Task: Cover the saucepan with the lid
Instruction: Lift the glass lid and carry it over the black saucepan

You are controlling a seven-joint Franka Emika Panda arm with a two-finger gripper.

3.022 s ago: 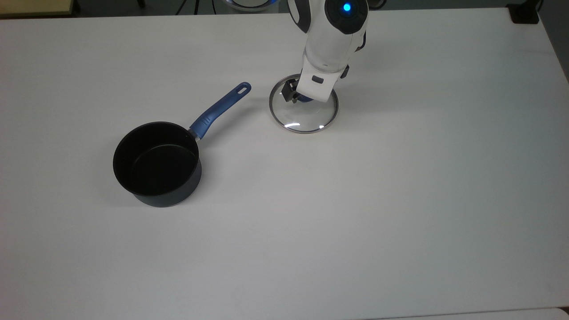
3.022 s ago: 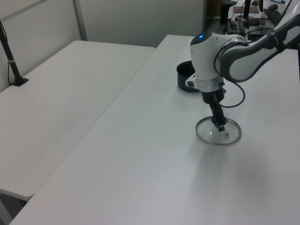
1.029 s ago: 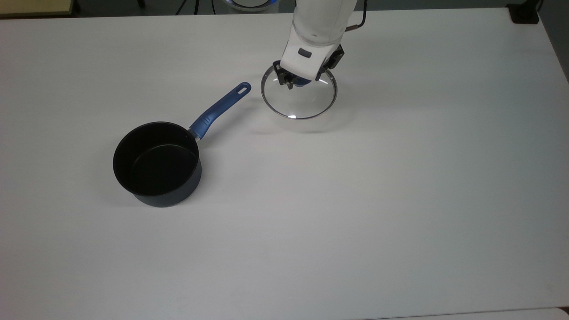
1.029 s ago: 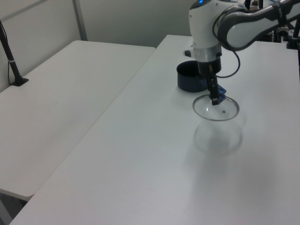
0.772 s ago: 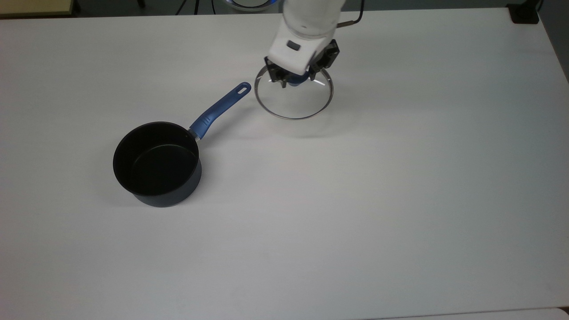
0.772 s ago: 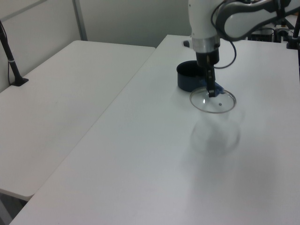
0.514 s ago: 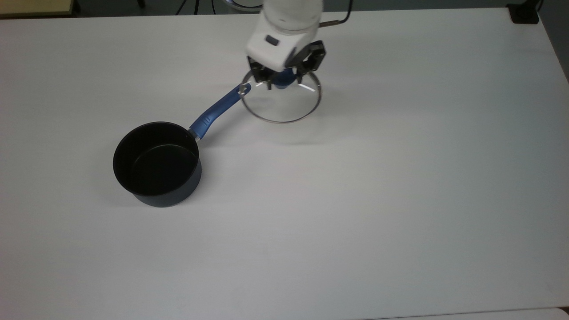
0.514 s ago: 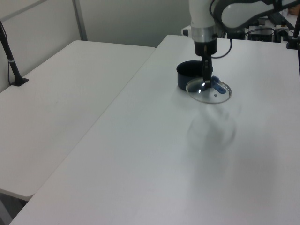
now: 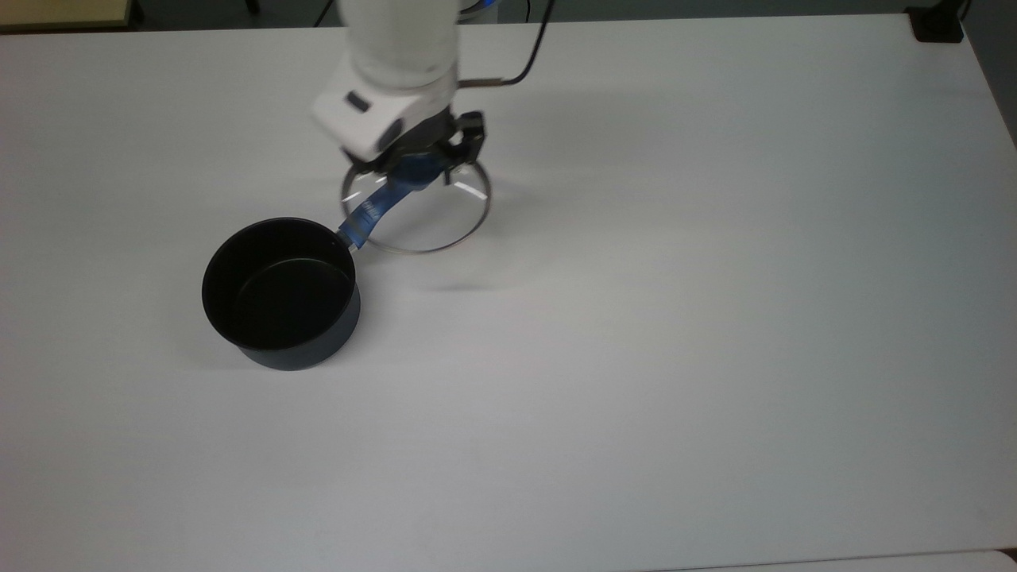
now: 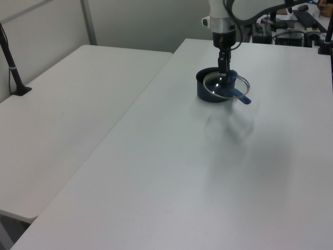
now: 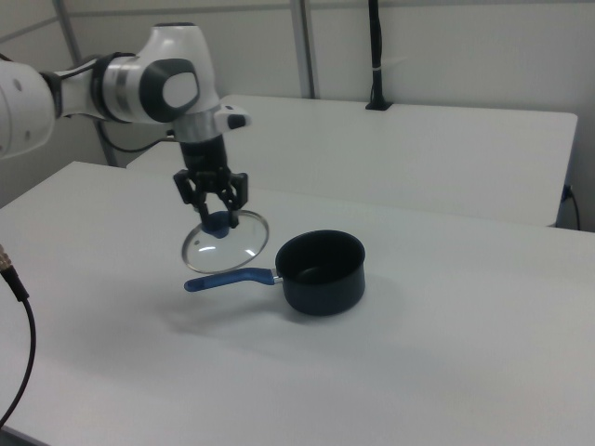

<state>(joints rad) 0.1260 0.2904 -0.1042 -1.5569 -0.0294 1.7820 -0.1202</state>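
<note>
My gripper is shut on the blue knob of the lid, a clear glass disc with a thin steel rim. The lid hangs in the air above the saucepan's long blue handle, which shows through the glass. The saucepan is a small black pot standing on the white table, to the top view's lower left of the lid. In the right view the gripper holds the lid to the left of the saucepan. In the left view the lid overlaps the saucepan below the gripper.
A second white table stands beside this one, with a black post on it. A small black object sits at the table's far corner on the top view's right. A cable hangs at the right view's left edge.
The lid has been lifted off the table by its knob and carried toward the top view's left, from beside the handle tip to above the handle. The saucepan has stayed put.
</note>
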